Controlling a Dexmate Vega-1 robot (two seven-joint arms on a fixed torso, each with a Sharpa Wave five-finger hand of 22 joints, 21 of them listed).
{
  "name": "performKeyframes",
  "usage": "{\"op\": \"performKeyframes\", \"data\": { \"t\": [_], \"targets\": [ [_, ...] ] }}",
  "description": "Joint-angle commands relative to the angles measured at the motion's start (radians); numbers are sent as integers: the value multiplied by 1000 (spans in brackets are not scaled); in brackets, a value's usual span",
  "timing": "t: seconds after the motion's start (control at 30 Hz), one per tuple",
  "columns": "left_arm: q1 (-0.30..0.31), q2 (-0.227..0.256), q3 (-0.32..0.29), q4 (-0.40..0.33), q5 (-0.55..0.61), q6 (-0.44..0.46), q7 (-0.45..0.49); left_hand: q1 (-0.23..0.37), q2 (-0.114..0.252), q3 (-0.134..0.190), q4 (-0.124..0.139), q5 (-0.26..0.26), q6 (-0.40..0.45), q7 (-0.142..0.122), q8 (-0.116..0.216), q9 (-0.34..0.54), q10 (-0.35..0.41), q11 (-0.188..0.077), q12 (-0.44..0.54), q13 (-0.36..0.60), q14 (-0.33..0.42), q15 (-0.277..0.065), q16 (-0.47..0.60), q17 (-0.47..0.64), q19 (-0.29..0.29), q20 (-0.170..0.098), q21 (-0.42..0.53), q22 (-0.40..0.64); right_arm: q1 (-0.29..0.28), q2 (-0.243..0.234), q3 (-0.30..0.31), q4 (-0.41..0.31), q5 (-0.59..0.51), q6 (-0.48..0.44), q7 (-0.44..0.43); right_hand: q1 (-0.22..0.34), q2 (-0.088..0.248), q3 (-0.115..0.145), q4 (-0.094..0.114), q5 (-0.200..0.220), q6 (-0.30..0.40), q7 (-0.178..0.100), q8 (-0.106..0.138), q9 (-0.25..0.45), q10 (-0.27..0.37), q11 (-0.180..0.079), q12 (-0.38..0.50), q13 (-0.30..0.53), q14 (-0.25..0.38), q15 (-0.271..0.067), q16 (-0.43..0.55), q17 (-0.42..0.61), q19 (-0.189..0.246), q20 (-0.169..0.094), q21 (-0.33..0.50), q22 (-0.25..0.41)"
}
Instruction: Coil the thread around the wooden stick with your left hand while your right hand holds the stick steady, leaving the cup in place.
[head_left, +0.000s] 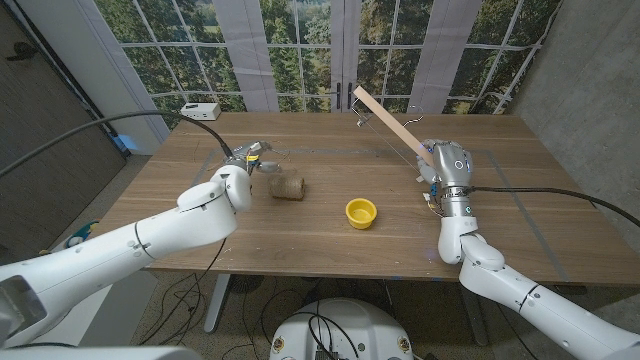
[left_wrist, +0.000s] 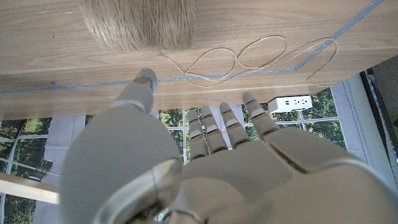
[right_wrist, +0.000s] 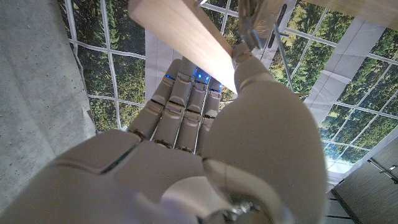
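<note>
Head view: no legible writing is seen on any object, and the long pale wooden stick (head_left: 390, 122) is held by the right hand (head_left: 443, 160) above the table's far right part, its long axis slanting from that hand up toward the far middle. The left hand (head_left: 247, 158), with fingers spread and nothing grasped, is seen just beside the brown spool of thread (head_left: 287, 188); loose thin thread (left_wrist: 249, 59) lies looped on the wooden table (head_left: 330, 235), and the small yellow cup (head_left: 361, 212) stands near the middle.

left hand (left_wrist: 205, 168) fingers spread, right hand (right_wrist: 205, 130) clenched
</note>
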Motion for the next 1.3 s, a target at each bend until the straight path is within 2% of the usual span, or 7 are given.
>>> {"op": "performKeyframes", "data": {
  "t": [0.03, 0.23, 0.3, 0.73, 0.9, 1.0, 1.3],
  "targets": [
    [-183, 37, 222, -14, 111, 92, -154, 29, -1, -11, 1, -1, 16, -2, -1, 4, 13, -7, 5, 4, 22, -59, 9, 4, 28, -22, 13, 5, 5, 3, -5, 4, -3, -3, -4, 90, 101, 2, 7, 7, 124, -120, 6, 39, 75, -79, 16, 88, 75, -163, -3, 5, -5, -1, 9, 1],
    [-297, 31, 351, 8, 182, 106, -273, 54, -3, -23, 2, -1, 11, -20, -11, 5, 7, -13, -1, 6, 25, -82, 8, 6, 47, -51, 20, 6, -2, -1, -3, -4, -3, -4, -5, 92, 102, 3, 7, 8, 125, -120, 8, 39, 75, -77, 16, 87, 76, -164, -7, 7, -6, -1, 13, 1],
    [-301, 30, 347, 13, 178, 93, -293, 64, -5, -28, 2, -1, 13, -28, -13, 5, 13, -19, -1, 7, 27, -89, 7, 6, 49, -60, 21, 7, -6, -2, -1, -7, -1, -5, -6, 91, 102, 2, 7, 8, 125, -119, 8, 39, 74, -78, 16, 88, 78, -163, -8, 9, -8, -1, 14, 1],
    [-447, -16, 524, 54, 324, 118, -472, 117, -2, -45, 2, 3, 25, -49, -19, 7, 31, -29, 0, 9, 48, -129, 11, 6, 56, -60, 23, 8, -37, -10, 13, -26, 5, -12, -20, 92, 102, 0, 8, 9, 123, -121, 10, 39, 79, -77, 17, 88, 82, -163, -17, 19, -13, -3, 25, -1],
    [-449, -21, 518, 59, 323, 97, -512, 127, -2, -50, 2, 4, 29, -45, -20, 7, 33, -28, -1, 10, 47, -135, 9, 5, 57, -58, 23, 8, -48, -16, 19, -34, 7, -10, -24, 93, 102, 0, 8, 9, 124, -119, 10, 39, 77, -76, 16, 88, 84, -163, -20, 21, -12, -2, 29, -1],
    [-481, -19, 571, 46, 367, 119, -554, 140, -1, -56, 4, 4, 38, -46, -20, 8, 43, -30, 1, 10, 66, -146, 14, 5, 62, -60, 25, 8, -56, -19, 23, -40, 5, -13, -28, 92, 101, -1, 8, 9, 124, -119, 11, 39, 77, -73, 14, 86, 85, -163, -21, 23, -14, -3, 31, -2],
    [-529, -43, 635, 67, 414, 146, -625, 162, -3, -70, 5, 5, 51, -41, -21, 9, 56, -35, 1, 11, 81, -153, 16, 4, 67, -60, 26, 8, -64, -23, 29, -45, 3, -12, -31, 93, 101, -2, 8, 10, 123, -118, 12, 39, 78, -77, 14, 86, 87, -163, -27, 28, -16, -3, 37, -2]
  ]
}}
